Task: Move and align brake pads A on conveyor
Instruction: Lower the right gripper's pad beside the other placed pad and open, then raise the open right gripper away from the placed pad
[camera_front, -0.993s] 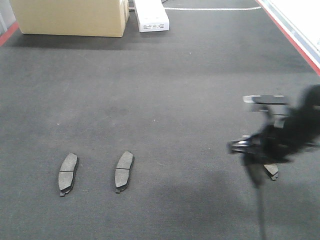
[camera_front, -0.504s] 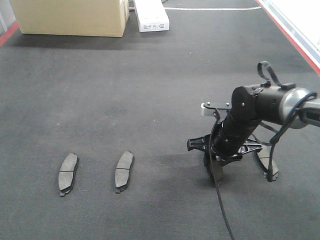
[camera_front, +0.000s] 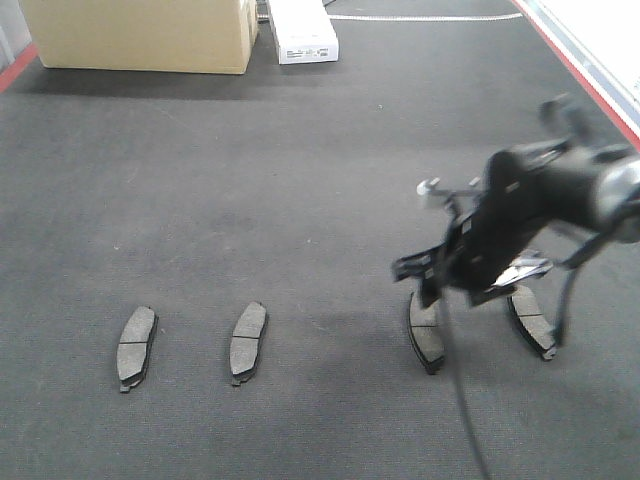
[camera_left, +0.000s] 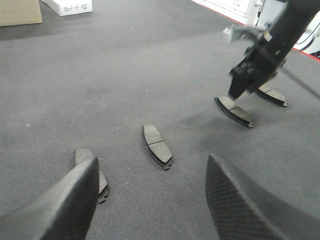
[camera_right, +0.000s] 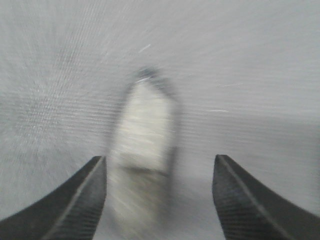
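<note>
Right gripper (camera_front: 432, 292) is hanging spread and empty over a brake pad (camera_front: 426, 332) (stiff, probably heavyish); I'd be pinching its long edges.

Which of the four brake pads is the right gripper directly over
The third pad from the left: the open right gripper hangs just above its far end. The two left pads lie far off; the rightmost pad sits beside it.
</note>
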